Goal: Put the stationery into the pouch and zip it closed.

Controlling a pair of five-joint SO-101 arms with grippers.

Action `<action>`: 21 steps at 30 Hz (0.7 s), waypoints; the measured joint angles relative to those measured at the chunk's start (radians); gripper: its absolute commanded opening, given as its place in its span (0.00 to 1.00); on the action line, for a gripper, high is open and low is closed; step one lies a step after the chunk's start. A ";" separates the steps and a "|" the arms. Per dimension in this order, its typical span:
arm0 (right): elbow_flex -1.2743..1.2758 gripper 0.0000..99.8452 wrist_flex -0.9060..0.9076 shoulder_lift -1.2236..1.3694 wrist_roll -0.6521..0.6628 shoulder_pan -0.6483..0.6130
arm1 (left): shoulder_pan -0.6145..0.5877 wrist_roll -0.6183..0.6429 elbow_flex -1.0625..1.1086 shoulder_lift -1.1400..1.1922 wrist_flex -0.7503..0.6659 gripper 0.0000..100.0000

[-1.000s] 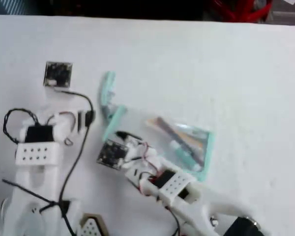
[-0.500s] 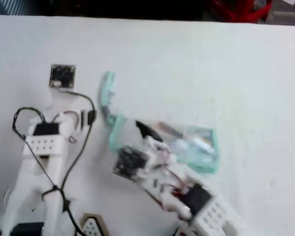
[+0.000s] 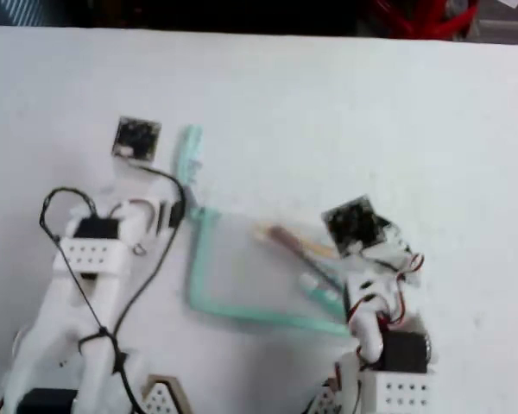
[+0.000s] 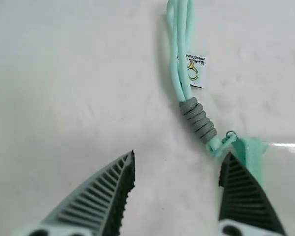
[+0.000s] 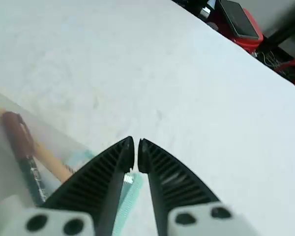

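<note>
The clear pouch with a teal edge lies flat mid-table, and pens show through its right half. Its teal strap runs off from the left corner. My left gripper is at that corner; in the left wrist view it stands open, with the strap's grey wrap and zip ring just past its fingertips. My right gripper is at the pouch's right end. In its own view it is shut, with the teal pouch edge behind its fingers, beside a brown-capped pen.
The white table stretches bare to the back and right. Black cables loop off the left arm at the front left. Red and black gear sits beyond the table's far edge.
The right arm has swung from the pouch's left side to its right end. The pouch now lies straighter. The left arm has moved right and forward toward the strap corner.
</note>
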 measured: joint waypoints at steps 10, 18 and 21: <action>-0.129 0.02 -0.112 0.612 0.008 0.167 | 0.008 -0.015 -0.101 0.272 0.029 0.23; -0.330 0.02 -0.068 1.073 0.044 0.152 | 0.008 -0.015 -0.288 0.476 0.176 0.21; -0.391 0.02 -0.046 1.172 0.094 0.078 | 0.011 -0.015 -0.292 0.476 0.178 0.23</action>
